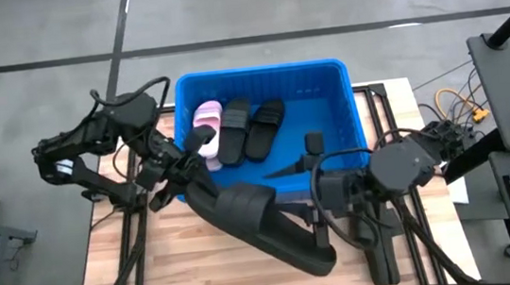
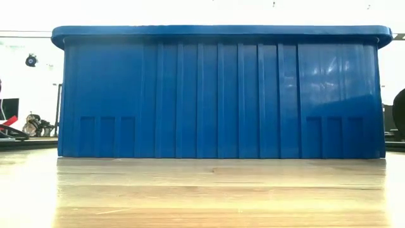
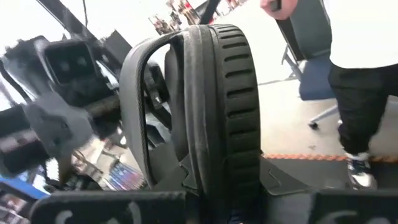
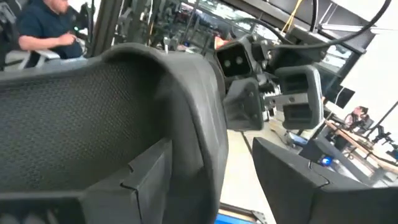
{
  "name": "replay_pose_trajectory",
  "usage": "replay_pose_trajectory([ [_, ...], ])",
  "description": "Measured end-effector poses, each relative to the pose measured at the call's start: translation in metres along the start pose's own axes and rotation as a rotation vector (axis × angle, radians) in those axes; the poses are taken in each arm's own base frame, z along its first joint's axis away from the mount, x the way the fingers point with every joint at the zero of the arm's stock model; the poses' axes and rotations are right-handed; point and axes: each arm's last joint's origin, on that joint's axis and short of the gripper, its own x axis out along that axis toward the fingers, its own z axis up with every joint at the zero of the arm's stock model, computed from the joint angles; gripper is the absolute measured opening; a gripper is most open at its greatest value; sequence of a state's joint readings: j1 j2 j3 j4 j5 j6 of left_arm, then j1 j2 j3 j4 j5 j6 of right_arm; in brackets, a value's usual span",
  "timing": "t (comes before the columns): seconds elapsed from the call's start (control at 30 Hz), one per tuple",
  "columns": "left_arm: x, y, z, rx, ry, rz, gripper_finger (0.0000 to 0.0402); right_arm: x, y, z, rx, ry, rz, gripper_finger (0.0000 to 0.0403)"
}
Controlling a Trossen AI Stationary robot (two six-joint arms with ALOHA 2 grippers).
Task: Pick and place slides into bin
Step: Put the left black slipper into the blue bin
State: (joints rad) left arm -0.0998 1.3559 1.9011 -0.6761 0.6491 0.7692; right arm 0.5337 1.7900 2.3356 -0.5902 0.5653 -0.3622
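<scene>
Slide (image 1: 263,222), black, pinched by our left end effector (image 1: 185,173); right end effector (image 1: 324,213) spread beside it, over desk (image 1: 212,280).

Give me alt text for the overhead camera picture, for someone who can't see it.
Seen from above, the left gripper holds up a large black slide, the right gripper part open beside it, at the near edge of the blue bin. Inside the bin lie a pink slide and two black slides.

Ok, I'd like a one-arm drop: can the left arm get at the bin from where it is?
Probably yes: the left gripper, shut on the black slide, sits beside the bin's near wall. The open right gripper at the slide's other end may hinder.
</scene>
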Motion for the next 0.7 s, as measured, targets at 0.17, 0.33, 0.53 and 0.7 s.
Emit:
replay_pose_trajectory([
  [0.17, 0.006, 0.003, -0.003, 0.007, -0.008, 0.007, 0.0029, 0.002, -0.003, -0.001, -0.015, 0.006, -0.01, 0.021],
  [0.33, 0.016, 0.012, -0.006, -0.136, -0.049, 0.043, 0.0053, 0.005, -0.009, -0.003, -0.052, 0.014, -0.027, 0.0139],
  [0.53, 0.015, 0.022, -0.004, -0.24, -0.041, 0.198, 0.0147, 0.004, -0.013, -0.003, -0.058, 0.022, -0.065, 0.002],
  [0.7, -0.003, 0.02, 0.005, -0.257, 0.053, 0.367, 0.0218, 0.0, -0.018, -0.009, -0.06, 0.137, -0.229, 0.0012],
])
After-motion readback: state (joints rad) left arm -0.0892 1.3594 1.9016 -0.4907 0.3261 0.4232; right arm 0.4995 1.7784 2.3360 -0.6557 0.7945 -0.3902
